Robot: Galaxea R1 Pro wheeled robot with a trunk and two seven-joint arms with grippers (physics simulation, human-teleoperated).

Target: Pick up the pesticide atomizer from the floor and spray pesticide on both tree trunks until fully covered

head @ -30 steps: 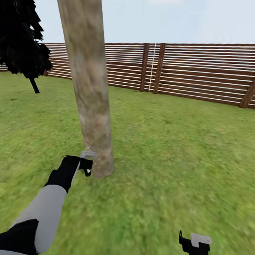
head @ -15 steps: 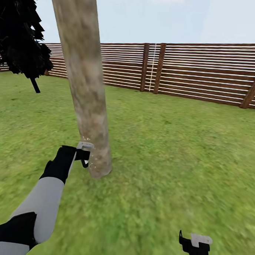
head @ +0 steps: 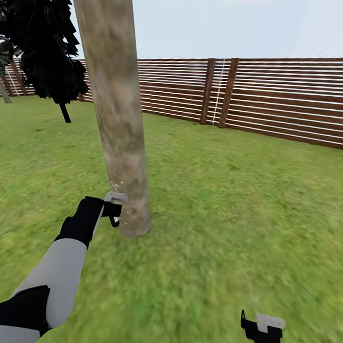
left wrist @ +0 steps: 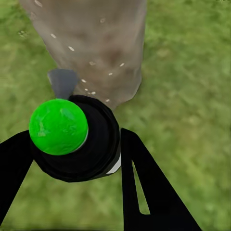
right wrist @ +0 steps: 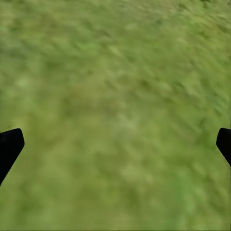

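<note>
Black atomizer (left wrist: 77,144), green-topped — whitish specks (left wrist: 72,48) on mottled trunk (head: 119,119).

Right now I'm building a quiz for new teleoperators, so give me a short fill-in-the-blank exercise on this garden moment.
1. The left gripper is shut on the pesticide atomizer, whose top shows ____ in colour in the left wrist view.
2. Whitish specks of pesticide dot the tree ____.
3. The right gripper, jaws apart, holds ____.
4. Behind the lawn stands a brown slatted ____.

Missing words: green; trunk; nothing; fence
</note>
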